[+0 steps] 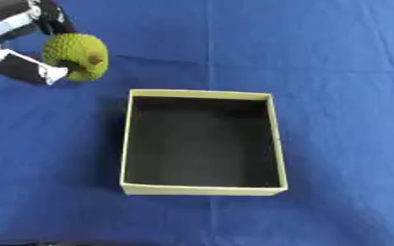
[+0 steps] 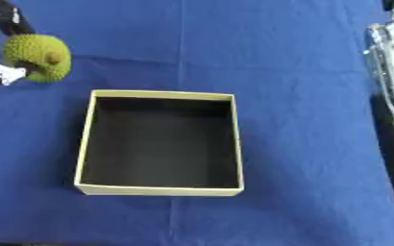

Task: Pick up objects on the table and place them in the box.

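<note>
Left hand at upper left of the frame, fingers curled round the green spiky fruit, which sits clear of the box, up and to its left. Box at centre of the blue counter, interior empty. Nothing placed yet; carry-over and release remain. Right arm shows at right edge, can't tell the hand's state.
</note>
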Controlling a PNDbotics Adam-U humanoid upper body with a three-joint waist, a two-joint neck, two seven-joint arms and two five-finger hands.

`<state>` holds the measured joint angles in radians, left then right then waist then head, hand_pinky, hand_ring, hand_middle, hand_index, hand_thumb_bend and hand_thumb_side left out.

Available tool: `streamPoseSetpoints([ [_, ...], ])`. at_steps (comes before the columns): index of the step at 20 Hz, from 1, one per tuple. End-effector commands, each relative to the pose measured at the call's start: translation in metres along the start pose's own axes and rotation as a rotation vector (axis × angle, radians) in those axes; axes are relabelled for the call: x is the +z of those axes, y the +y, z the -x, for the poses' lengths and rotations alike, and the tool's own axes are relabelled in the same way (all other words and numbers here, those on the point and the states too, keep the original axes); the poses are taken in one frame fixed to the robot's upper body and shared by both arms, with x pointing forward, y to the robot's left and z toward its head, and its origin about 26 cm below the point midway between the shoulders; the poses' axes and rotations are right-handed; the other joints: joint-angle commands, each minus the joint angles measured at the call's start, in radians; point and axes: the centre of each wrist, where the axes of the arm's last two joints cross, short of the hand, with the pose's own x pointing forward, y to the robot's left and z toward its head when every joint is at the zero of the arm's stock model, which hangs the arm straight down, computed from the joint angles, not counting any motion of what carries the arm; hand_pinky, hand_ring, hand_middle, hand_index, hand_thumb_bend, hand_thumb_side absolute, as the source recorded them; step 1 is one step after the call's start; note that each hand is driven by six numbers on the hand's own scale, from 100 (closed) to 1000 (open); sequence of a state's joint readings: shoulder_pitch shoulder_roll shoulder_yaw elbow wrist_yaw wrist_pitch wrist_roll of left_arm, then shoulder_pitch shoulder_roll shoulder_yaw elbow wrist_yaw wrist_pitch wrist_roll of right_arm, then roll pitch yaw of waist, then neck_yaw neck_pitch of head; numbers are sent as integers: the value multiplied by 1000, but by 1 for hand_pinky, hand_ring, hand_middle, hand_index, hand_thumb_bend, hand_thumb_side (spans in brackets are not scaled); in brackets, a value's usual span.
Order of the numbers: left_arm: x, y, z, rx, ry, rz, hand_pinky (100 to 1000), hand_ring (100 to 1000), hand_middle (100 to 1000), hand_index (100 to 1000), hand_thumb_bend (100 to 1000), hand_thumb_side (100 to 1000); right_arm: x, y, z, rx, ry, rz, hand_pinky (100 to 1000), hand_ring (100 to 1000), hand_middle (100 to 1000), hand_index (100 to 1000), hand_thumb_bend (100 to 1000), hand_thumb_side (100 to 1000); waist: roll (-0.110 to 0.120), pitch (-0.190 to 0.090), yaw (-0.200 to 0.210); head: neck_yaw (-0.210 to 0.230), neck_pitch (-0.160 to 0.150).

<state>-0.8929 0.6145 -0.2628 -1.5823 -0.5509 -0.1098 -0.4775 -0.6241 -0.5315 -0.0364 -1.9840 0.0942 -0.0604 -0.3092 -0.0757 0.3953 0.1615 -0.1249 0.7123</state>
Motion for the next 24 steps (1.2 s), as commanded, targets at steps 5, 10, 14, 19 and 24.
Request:
streamPoseSetpoints([
  [5, -7, 34, -64, -116, -245, -147, 636, 616, 526, 618, 264, 100, -9, -6, -8, 14, -49, 22, 735, 653, 629, 749, 383, 708, 9, -33, 0, 9, 7],
  [10, -18, 33, -103, -156, -400, -110, 632, 613, 503, 614, 280, 100, -9, -6, -8, 18, -49, 19, 735, 652, 628, 748, 384, 708, 12, -35, 2, 14, 11],
  [14, -27, 28, -123, -156, -486, -61, 633, 614, 495, 616, 274, 100, -9, -6, -8, 17, -47, 17, 735, 651, 628, 748, 385, 708, 14, -34, 4, 16, 14],
  [19, -35, 14, -141, -163, -570, 37, 629, 613, 495, 591, 286, 100, -9, -7, -8, 22, -42, 16, 734, 650, 628, 747, 387, 707, 16, -33, 6, 11, 21],
  [24, -43, -6, -152, -183, -616, 130, 625, 607, 497, 578, 303, 100, -9, -7, -8, 25, -40, 16, 734, 649, 627, 747, 388, 706, 16, -31, 8, 5, 24],
])
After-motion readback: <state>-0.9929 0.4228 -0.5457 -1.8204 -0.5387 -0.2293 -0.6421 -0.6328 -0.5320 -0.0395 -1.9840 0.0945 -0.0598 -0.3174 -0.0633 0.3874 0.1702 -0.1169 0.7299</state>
